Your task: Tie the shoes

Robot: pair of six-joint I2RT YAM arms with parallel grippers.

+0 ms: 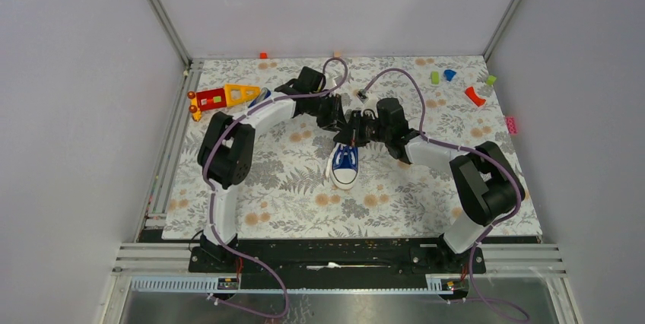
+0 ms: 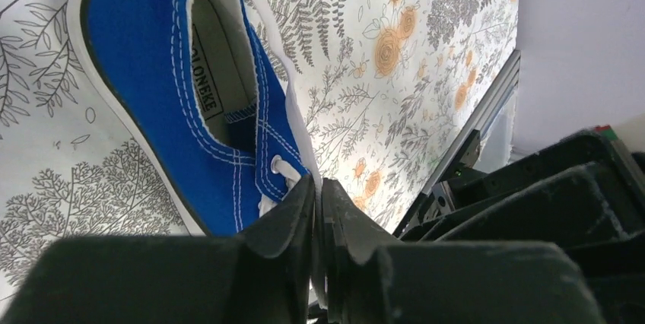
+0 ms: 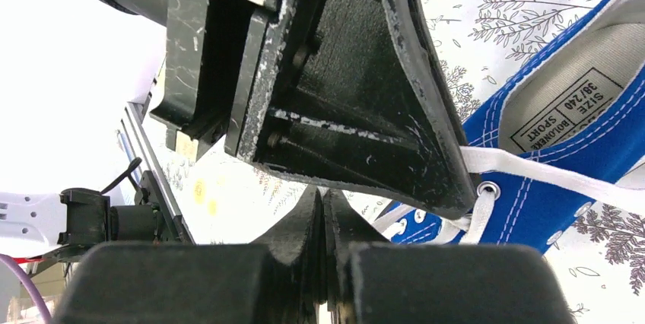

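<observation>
One blue sneaker [image 1: 344, 166] with a white toe cap lies mid-mat, toe toward the arm bases. It also shows in the left wrist view [image 2: 167, 88] and the right wrist view [image 3: 563, 149]. My left gripper [image 1: 335, 116] hovers over the shoe's opening, shut [image 2: 319, 183] on a white lace [image 2: 293, 103] that runs from the top eyelet into the jaws. My right gripper [image 1: 357, 132] is right beside it, shut [image 3: 321, 193], with no lace showing at its tips. The left gripper's finger [image 3: 365, 111] fills the view above it. A taut lace [image 3: 548, 173] crosses the shoe. The second shoe is not clearly in view.
A red-orange-yellow toy [image 1: 223, 97] lies at the back left, with a bit of blue [image 1: 261, 96] beside it behind the left arm. Small coloured blocks [image 1: 475, 96] sit at the back right. The floral mat [image 1: 289, 187] is walled at the sides and back.
</observation>
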